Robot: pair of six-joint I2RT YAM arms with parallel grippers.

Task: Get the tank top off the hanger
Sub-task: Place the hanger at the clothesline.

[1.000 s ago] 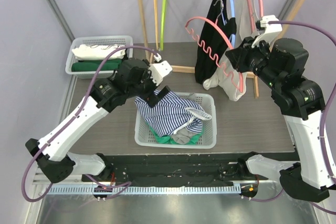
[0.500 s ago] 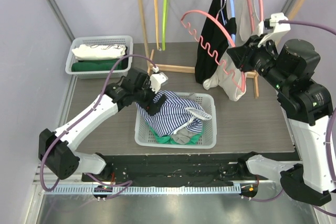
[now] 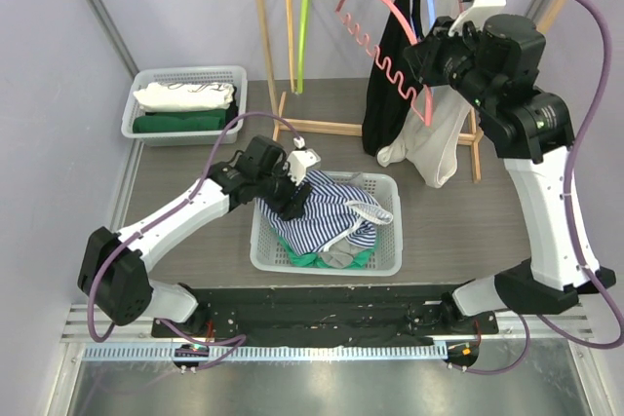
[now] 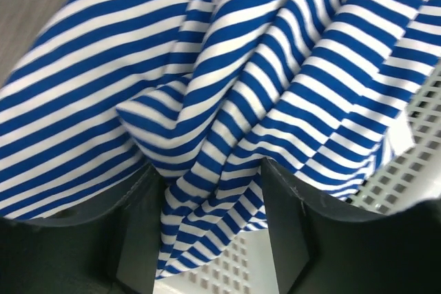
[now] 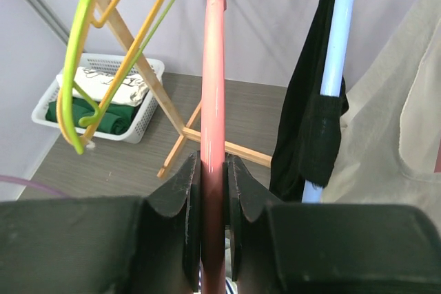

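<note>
Looks near done: tank top (image 3: 331, 213) in basket (image 3: 327, 265), left gripper (image 4: 208, 170) astride a fold, can't tell if clamped. Right gripper (image 5: 213, 163) pinching bare hanger (image 5: 213, 67); probably needs rehanging.

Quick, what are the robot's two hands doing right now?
Left gripper: fingers apart around the striped tank top; grip cannot be told.
Right gripper: closed, holding the pink hanger.

Striped tank top (image 4: 207, 101) overruns the left wrist view, hiding most of the basket (image 4: 406, 163); pink hanger (image 5: 213, 87) cropped in right wrist view.
</note>
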